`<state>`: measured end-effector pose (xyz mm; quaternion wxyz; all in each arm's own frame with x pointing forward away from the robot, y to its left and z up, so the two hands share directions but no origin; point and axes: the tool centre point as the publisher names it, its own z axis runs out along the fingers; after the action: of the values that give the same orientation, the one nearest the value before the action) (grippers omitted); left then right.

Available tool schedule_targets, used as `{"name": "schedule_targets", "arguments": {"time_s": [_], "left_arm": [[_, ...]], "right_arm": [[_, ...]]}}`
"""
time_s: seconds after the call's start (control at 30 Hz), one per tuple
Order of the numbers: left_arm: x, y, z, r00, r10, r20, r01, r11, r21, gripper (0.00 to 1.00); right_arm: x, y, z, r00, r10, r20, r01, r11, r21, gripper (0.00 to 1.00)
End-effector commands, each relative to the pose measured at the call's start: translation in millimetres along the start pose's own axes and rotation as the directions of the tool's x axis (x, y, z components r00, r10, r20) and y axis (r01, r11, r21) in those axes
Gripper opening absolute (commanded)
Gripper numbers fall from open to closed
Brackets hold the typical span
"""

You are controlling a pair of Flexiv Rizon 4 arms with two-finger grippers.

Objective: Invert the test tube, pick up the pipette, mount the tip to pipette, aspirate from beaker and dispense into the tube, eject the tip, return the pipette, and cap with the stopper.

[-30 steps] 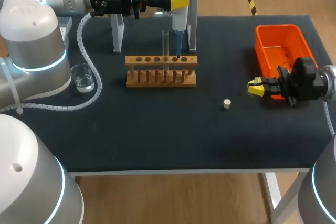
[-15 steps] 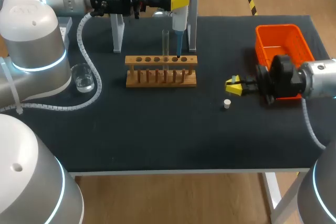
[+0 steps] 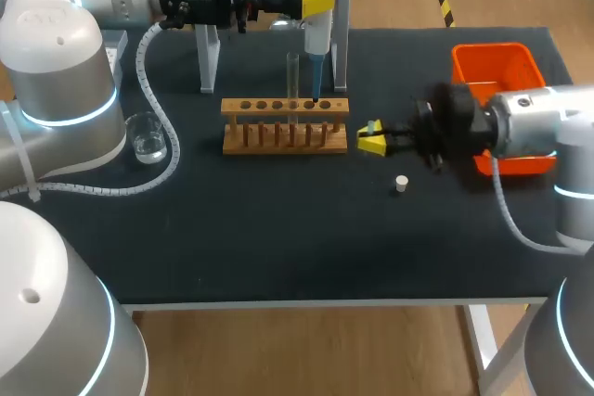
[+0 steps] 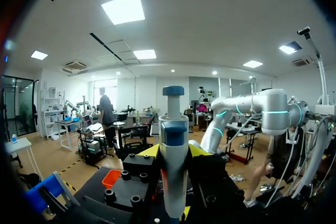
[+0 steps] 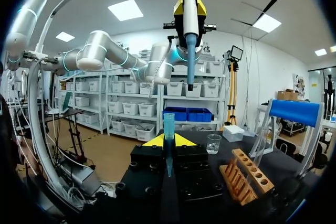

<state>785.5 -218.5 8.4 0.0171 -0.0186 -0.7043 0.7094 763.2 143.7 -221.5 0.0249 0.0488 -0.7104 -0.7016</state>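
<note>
My left gripper [image 3: 316, 2] is shut on the white and blue pipette [image 3: 314, 44], held upright with its lower end high above the wooden rack [image 3: 285, 124]. A clear test tube [image 3: 292, 76] stands in the rack. In the left wrist view the pipette [image 4: 173, 150] fills the space between the yellow tips. Just right of the rack, my right gripper [image 3: 371, 138] is shut on a blue pipette tip [image 5: 168, 129]. From the right wrist view the pipette [image 5: 190, 19] hangs high ahead. The white stopper [image 3: 401, 183] lies on the mat below the right gripper. A beaker [image 3: 147, 136] of clear liquid stands at the left.
An orange bin [image 3: 497, 67] sits at the right, behind my right arm. The white and blue pipette stand [image 3: 209, 57] rises behind the rack. A spiral-wrapped cable [image 3: 158, 90] runs past the beaker. Bare dark mat lies in front of the rack.
My right arm has swept left from beside the orange bin, above the stopper, to just right of the rack. The left arm and pipette have kept still.
</note>
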Motion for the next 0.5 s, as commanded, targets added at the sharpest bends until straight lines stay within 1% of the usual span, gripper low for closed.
{"name": "schedule_targets", "arguments": {"time_s": [0.03, 0.5], "left_arm": [[0.0, -0.1, -0.9, 1.000, 0.001, -0.002, -0.001, 1.000, 0.001, 0.00], [0.0, -0.1, -0.9, 1.000, 0.001, -0.002, -0.001, 1.000, 0.001, 0.00]], "right_arm": [[-8.5, 0.4, 13.4, 1.000, -0.002, -0.005, 0.002, 1.000, -0.001, 0.00], [-23.8, 3.7, 43.1, 1.000, -0.014, -0.026, 0.014, 1.000, 0.001, 0.00]]}}
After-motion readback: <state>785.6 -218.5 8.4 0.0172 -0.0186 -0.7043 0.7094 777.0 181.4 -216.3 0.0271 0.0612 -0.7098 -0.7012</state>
